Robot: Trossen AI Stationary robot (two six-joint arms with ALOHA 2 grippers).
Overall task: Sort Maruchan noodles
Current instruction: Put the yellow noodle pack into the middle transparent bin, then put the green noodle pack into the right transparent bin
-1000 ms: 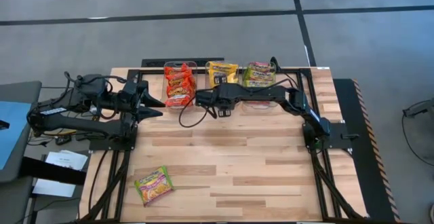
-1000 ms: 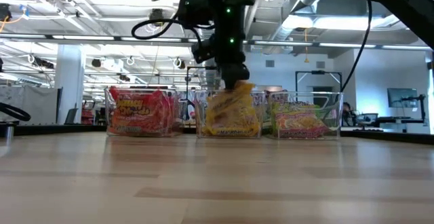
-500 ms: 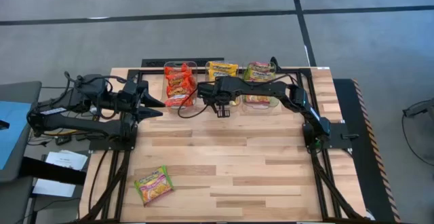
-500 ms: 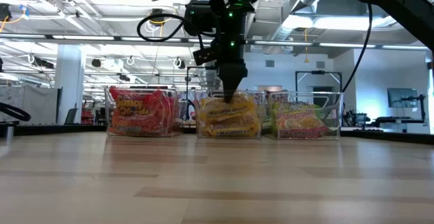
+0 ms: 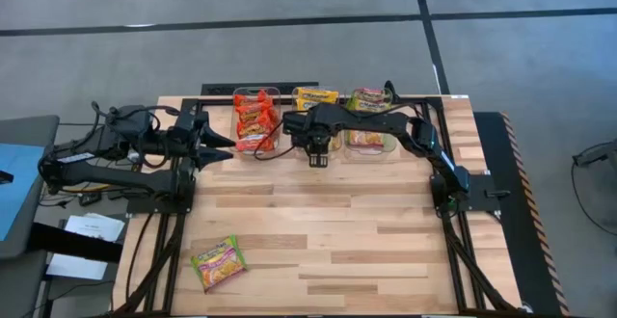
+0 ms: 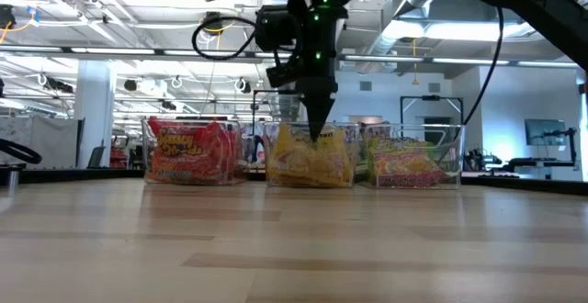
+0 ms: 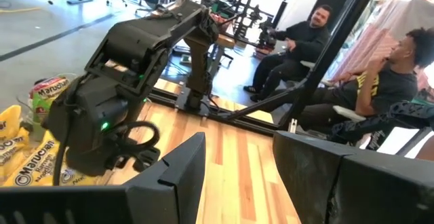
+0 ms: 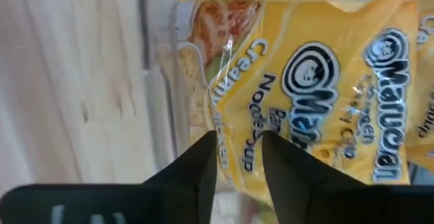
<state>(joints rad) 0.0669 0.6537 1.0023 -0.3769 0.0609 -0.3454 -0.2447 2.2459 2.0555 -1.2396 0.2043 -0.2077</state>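
Note:
Three clear bins stand in a row at the table's far edge. They hold red packets (image 5: 255,118), yellow packets (image 6: 308,158) and green-and-pink packets (image 6: 409,163) of Maruchan noodles. My right gripper (image 6: 322,136) points steeply down into the middle bin, open, its fingertips at the top yellow packet (image 8: 319,81). One green-and-pink packet (image 5: 217,262) lies flat on the table near the front left. My left gripper (image 5: 228,148) hovers open and level at the table's left side, holding nothing. My right gripper (image 8: 239,137) stands with its two fingers over one end of the top yellow packet (image 8: 237,115), coming from above. The packet lies in the bin on the others. I cannot tell whether the fingertips touch it.
The bins' clear walls (image 6: 266,151) rise around the packets. The black frame (image 5: 318,89) runs along the table's far edge. Bare wood (image 5: 337,231) fills the middle and near right. Two people sit beyond the table (image 7: 305,41).
My right gripper has tipped and turned to point more steeply down over the middle bin. The yellow packet that stuck up at its fingertips a second ago now lies down in the bin among the other yellow packets.

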